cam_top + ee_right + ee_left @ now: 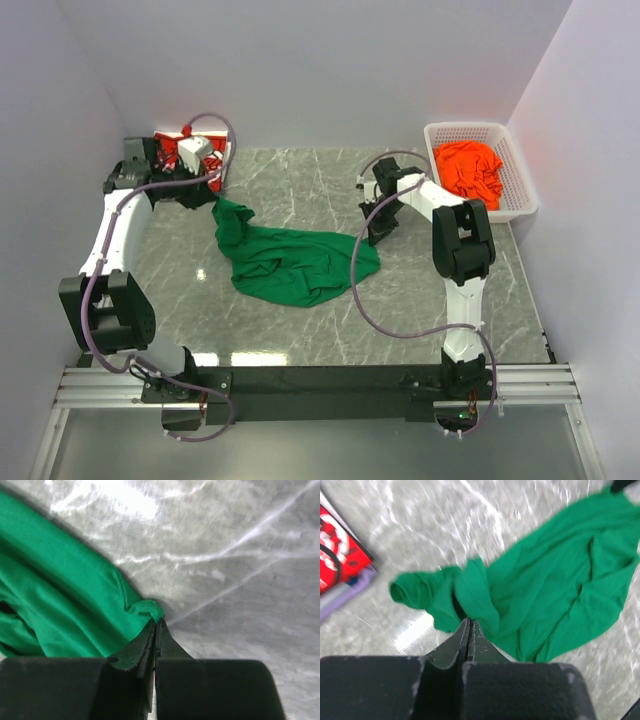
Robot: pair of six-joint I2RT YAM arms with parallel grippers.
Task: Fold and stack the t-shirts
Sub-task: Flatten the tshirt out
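**Green shirt gripped at two ends, folding hardly begun**

You have both claws on the green t-shirt [295,265], which lies crumpled in the middle of the marble table [300,180]. Your left gripper [469,625] has its fingers pressed together on a bunched end of the cloth at the shirt's far-left tip, where the fabric rises off the table. Your right gripper [156,625] is pressed together too, and a small knot of green hem sits right at its tips on the shirt's right edge, so it appears to be pinching that corner.

As for progress, the red t-shirt [340,542] with white lettering rests in the far-left corner. It looks flat with a straight edge in the left wrist view, so it may already be folded, but the arm hides most of it from above. The orange t-shirt [468,170] sits heaped and unfolded in the white basket [520,160] at the far right. By that reckoning you have the green one to spread, fold and stack, then the orange one to fetch and do the same.
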